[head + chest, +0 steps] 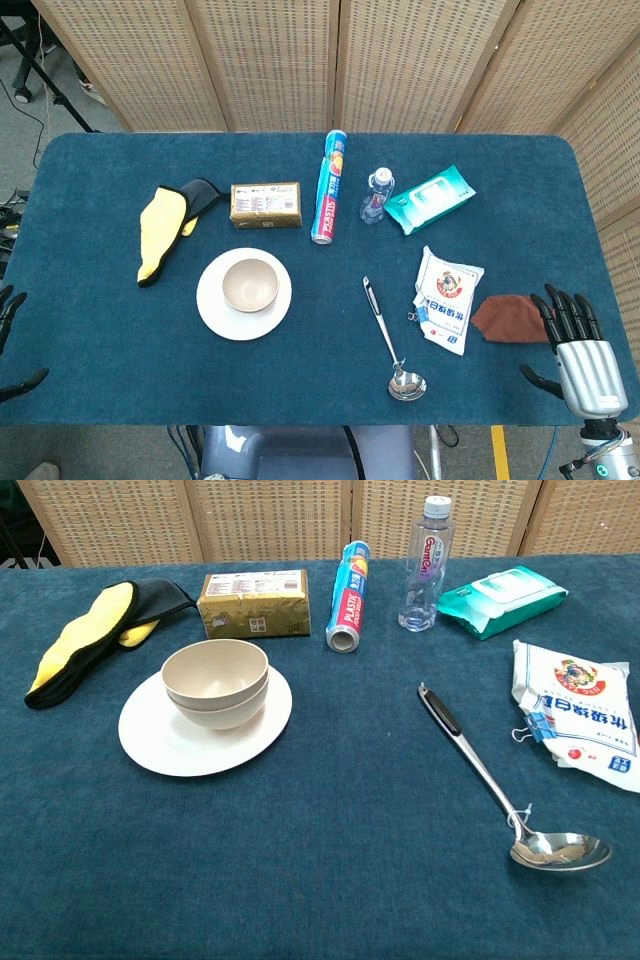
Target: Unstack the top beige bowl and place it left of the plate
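A steel ladle (520, 798) lies nearest on the blue-clothed table (320, 880), its bowl toward the robot. At the table's near right corner the right hand (572, 345) hovers palm down, fingers spread and holding nothing, just beside a brown cloth (508, 318). At the near left edge only the dark fingertips of the left hand (10, 340) show, apart and on nothing. Right of the ladle sits a clipped white food bag (580, 715). Left of centre, the top beige bowl (215, 675) remains nested in a second beige bowl (222, 712) on the white plate (150, 740). Beyond stand a yellow-and-black oven mitt (85, 645), a gold packet (254, 603), a roll of plastic wrap (349, 598), a water bottle (423, 565) and a green wipes pack (500, 600), before a woven screen (320, 60).
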